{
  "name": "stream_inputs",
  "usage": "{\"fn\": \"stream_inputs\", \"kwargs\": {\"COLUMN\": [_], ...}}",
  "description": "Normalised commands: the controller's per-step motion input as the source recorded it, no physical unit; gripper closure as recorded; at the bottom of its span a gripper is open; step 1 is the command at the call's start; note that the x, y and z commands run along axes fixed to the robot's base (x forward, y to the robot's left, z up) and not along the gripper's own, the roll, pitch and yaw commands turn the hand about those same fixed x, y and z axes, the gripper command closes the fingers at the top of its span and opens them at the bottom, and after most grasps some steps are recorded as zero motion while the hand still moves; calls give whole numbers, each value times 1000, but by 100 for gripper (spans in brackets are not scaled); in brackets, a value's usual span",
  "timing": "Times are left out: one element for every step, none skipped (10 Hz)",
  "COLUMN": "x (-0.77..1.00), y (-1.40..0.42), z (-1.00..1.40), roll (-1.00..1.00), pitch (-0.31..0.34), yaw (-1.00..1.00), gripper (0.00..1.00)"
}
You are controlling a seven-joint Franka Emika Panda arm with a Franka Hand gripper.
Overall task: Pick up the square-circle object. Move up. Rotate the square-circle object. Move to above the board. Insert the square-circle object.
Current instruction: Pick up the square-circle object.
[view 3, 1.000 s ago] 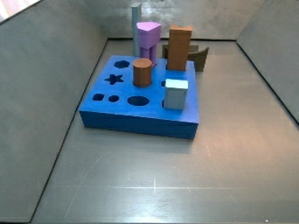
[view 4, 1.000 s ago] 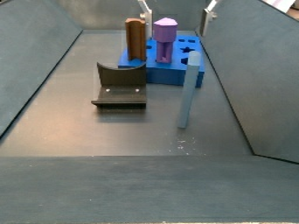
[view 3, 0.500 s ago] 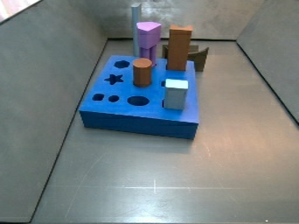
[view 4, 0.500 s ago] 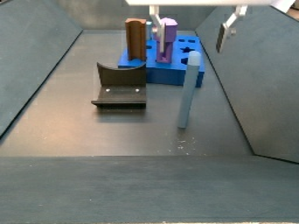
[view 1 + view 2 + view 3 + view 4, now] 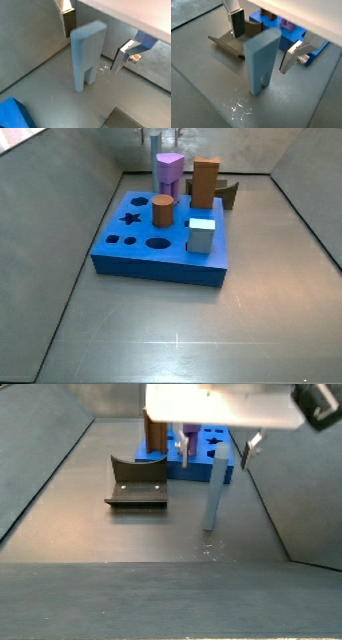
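A wrist view: the claw (image 5: 93,42) straddles the square-circle object (image 5: 87,55), first step in hand.

Left to right in that view, one silver finger (image 5: 67,22), the upright grey-blue peg, then the other finger (image 5: 123,54); the jaws stand spread, apart from the peg on both sides, gripping nothing. The peg stands on the grey surface (image 5: 160,534) in a side view, just in front of the board (image 5: 211,468), with the fixture (image 5: 138,482) to its left. Judged, the pick-up is under way: the next move calls for lowering a little and squeezing the flat sides squarely.

Open hand (image 5: 211,446) astride upright square-circle object (image 5: 214,489)
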Motion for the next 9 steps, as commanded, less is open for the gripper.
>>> {"fn": "stream_inputs", "kwargs": {"x": [0, 0, 0, 0, 0, 0, 0, 0, 0], "y": [54, 51, 37, 0, 0, 0, 0, 0, 0], "z": [-383, -140, 0, 0, 0, 0, 0, 0, 0], "roll": [-94, -57, 0, 0, 0, 0, 0, 0, 0], "pitch": [-111, -20, 0, 0, 0, 0, 0, 0, 0], "yaw": [-40, -34, 0, 0, 0, 0, 0, 0, 0], "gripper": [0, 0, 0, 0, 100, 100, 100, 100, 100]}}
